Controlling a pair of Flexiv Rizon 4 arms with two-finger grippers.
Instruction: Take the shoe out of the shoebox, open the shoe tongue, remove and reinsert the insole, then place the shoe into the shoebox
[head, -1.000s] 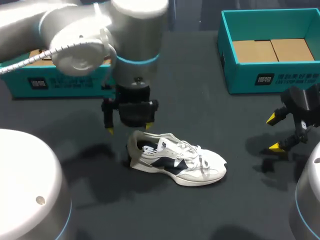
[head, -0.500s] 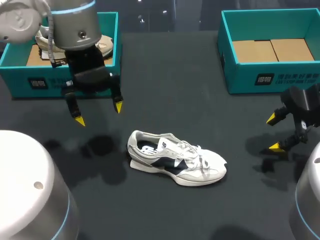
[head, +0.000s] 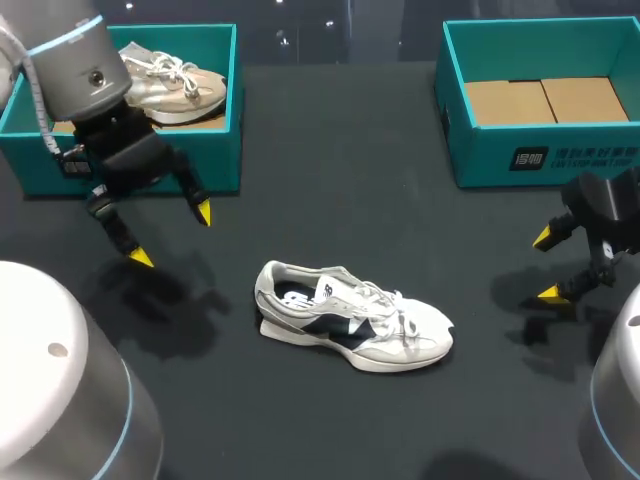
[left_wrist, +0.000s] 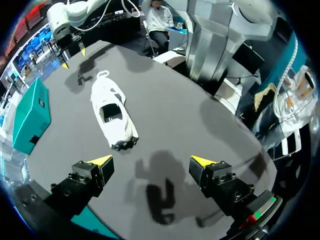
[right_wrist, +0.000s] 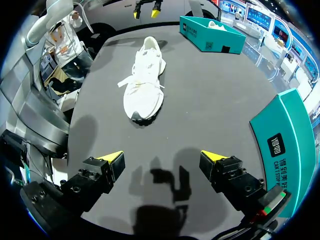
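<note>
Shoe (head: 350, 325) is lying on the worktop (head: 360, 200) between left end effector (head: 171, 235) and right end effector (head: 545, 265), both spread and gripping nothing. Risk: with nothing bracing it, the shoe may slide if the tongue is pulled.

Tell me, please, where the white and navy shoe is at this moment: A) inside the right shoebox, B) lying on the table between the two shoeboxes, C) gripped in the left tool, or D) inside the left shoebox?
B: the white and navy shoe lies on the table, outside the left shoebox and the right shoebox, and the left tool is open and apart from it.
</note>
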